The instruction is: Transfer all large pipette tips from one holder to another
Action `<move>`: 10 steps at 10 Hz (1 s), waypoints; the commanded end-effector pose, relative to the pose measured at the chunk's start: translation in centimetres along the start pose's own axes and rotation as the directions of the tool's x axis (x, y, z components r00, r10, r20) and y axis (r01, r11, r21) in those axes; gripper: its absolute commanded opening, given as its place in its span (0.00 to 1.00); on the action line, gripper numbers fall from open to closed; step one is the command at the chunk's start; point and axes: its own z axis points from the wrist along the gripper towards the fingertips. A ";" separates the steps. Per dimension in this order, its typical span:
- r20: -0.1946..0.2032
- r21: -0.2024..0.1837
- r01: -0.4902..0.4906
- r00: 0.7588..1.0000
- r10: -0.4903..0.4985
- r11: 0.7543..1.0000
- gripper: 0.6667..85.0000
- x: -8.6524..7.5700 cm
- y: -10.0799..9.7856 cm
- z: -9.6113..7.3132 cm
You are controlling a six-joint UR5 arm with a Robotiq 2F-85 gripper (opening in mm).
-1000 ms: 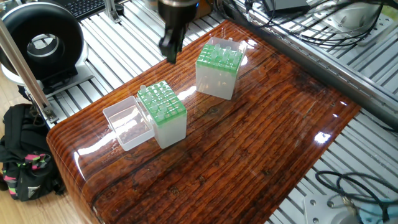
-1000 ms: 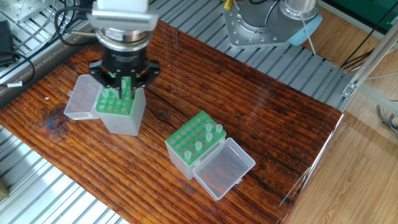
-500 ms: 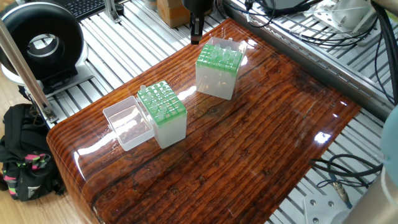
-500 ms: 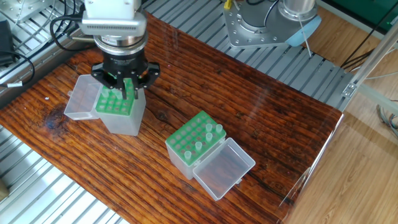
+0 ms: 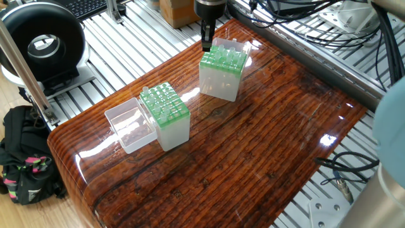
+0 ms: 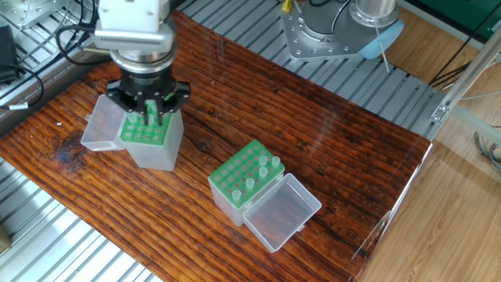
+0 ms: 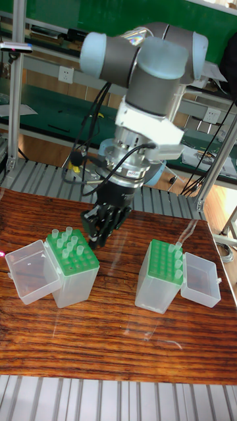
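**Hovering over a green tip rack, robot claw hangs well above a wooden table**

Hanging at the upper left of the other fixed view, the black two-finger gripper (image 6: 152, 112) of the grey-and-white robot arm (image 7: 155, 72) sits directly above a translucent plastic holder box with a green perforated grid top (image 6: 149, 137). Its fingers (image 7: 99, 230) point downward close together; whether they are pinched on anything cannot be told from these views, as the gap between them is too dark and small to read. In one fixed view the gripper (image 5: 207, 38) appears at the top centre of the frame, just at the far rim of that same box (image 5: 221, 71).

Slender translucent whitish pipette tips (image 7: 64, 239) stand upright in the holes of this box, clustered along one side of its grid, just beside the fingers. A second translucent holder box with a green grid top (image 6: 244, 188) stands well apart, near the centre of the other fixed view, with a few more whitish tips (image 6: 264, 165) upright in it. Each box has a clear hinged lid lying open beside it: one at the left edge (image 6: 100, 125), one toward the lower right (image 6: 282, 210).

Both boxes rest on a glossy dark-brown wooden tabletop (image 5: 266, 152), which lies on a ribbed aluminium frame (image 5: 126, 44).
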 end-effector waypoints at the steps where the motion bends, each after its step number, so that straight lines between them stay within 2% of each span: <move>1: 0.040 -0.034 0.049 0.998 -0.047 0.998 0.42 0.2 -0.5 1.5; 2: 0.029 -0.023 0.062 0.998 -0.062 0.998 0.42 1.0 -0.9 1.9; 3: 0.022 -0.036 0.090 0.996 -0.089 0.995 0.42 1.9 -0.7 2.4; 5: 0.028 -0.053 0.102 0.994 -0.101 0.993 0.42 2.7 -0.6 2.3; 7: 0.018 -0.071 0.113 0.994 -0.112 0.991 0.42 3.4 -0.5 2.2; 9: 0.027 -0.107 0.122 0.992 -0.120 0.987 0.42 3.5 0.5 2.1; 10: 0.027 -0.112 0.120 0.993 -0.118 0.986 0.42 3.5 0.7 2.1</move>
